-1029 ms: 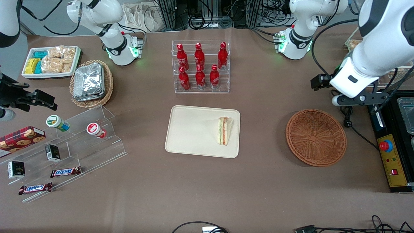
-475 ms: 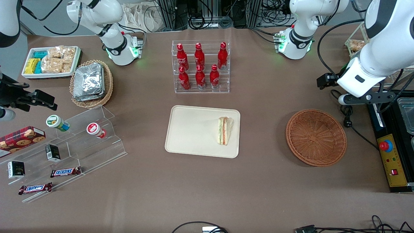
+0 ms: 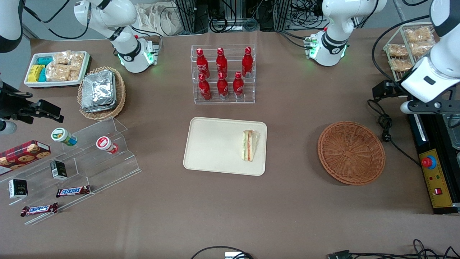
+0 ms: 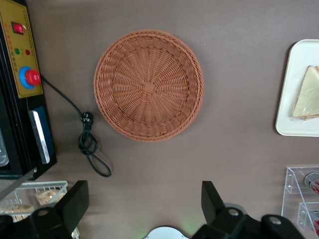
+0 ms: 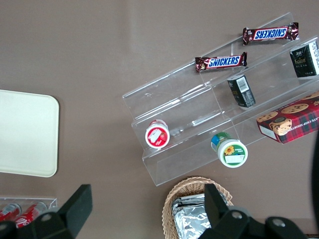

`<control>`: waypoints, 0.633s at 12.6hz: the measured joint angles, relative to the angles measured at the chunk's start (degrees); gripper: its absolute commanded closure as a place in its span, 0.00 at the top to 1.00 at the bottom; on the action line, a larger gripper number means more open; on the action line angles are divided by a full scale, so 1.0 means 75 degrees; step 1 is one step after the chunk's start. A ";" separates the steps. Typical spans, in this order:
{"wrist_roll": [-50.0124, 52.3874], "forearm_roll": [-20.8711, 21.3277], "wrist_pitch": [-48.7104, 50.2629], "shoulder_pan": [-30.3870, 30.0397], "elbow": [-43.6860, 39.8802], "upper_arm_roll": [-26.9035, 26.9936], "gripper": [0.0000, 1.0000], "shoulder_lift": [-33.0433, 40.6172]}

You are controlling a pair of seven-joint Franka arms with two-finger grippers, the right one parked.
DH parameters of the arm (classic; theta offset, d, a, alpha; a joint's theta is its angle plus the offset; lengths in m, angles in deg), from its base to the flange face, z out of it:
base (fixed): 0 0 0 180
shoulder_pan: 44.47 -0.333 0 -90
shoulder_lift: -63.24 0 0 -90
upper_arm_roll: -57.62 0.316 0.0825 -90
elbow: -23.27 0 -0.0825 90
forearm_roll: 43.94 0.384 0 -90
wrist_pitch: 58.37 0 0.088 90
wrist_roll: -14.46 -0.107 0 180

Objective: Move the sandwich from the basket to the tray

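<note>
The sandwich [image 3: 250, 145] lies on the tray [image 3: 212, 147], on the part of the tray toward the working arm's end of the worktop [image 3: 287, 201], its striped filling edge facing up in the front view. The basket [image 3: 351, 153] sits on the worktop well apart from the tray, toward the working arm's end, with nothing in it.

The claw [image 4: 144, 204] hangs high over the worktop at the working arm's end, a little farther from the front camera than the basket. In the front view only the white wrist housing and its black bracket show, so the fingers cannot be judged there. The left wrist view settles it: two dark fingers [image 4: 75, 201] stand wide apart with bare brown worktop between them, and they hold nothing.

That wrist view also looks straight down into the basket [image 4: 148, 84], showing its woven spiral floor in full, and it catches just one end of the tray [image 4: 299, 89] with one pale face of the sandwich [image 4: 309, 94], the filling barely visible. Beside the basket it shows a coiled black cable [image 4: 89, 144] and a yellow control panel [image 4: 22, 47] with a red button.

Only the front view takes in the whole clear rack of red bottles [image 3: 222, 73], which stands farther from the front camera than the tray.
</note>
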 measured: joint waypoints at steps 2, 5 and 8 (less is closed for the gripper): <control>-0.0330 0.0000 -0.0118 -0.0061 0.0021 0.0006 1.00 0.0000; -0.0406 0.0001 -0.0127 -0.0074 0.0022 0.0009 1.00 0.0000; -0.0406 -0.0001 -0.0127 -0.0074 0.0046 0.0009 1.00 0.0000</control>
